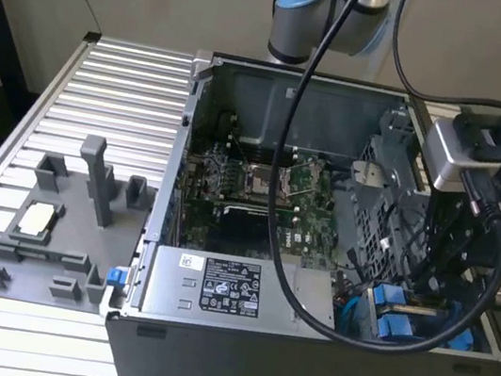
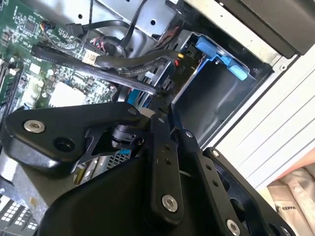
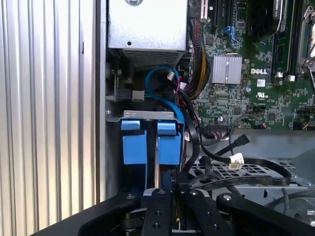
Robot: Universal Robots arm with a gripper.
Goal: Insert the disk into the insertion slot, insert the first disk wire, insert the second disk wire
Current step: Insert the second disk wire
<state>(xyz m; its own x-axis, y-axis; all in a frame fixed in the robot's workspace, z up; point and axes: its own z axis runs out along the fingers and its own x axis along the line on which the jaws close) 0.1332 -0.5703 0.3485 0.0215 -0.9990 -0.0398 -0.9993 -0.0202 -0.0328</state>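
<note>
My gripper (image 1: pixel 439 275) reaches down into the near right corner of the open computer case (image 1: pixel 207 343). Under it the disk (image 3: pixel 156 162) stands on edge, a thin silver strip between two bright blue carrier blocks (image 3: pixel 169 143). The gripper (image 3: pixel 164 192) has its fingers drawn together on the connector of a black disk wire, at the disk's end. The insertion slot (image 2: pixel 211 93) is a dark-grey bay with a blue rail (image 2: pixel 221 56), right beside the gripper (image 2: pixel 160 110). How deep the disk sits in it is hidden. Loose black wires (image 3: pixel 236 160) with connectors lie next to the bay.
The motherboard (image 1: pixel 260 185) fills the case floor, and a perforated grey cage (image 1: pixel 382 199) rises beside the arm. The power supply box (image 1: pixel 225 289) lies along the front wall. A grey fixture tray (image 1: pixel 53 233) rests on the slatted table at the exterior view's left.
</note>
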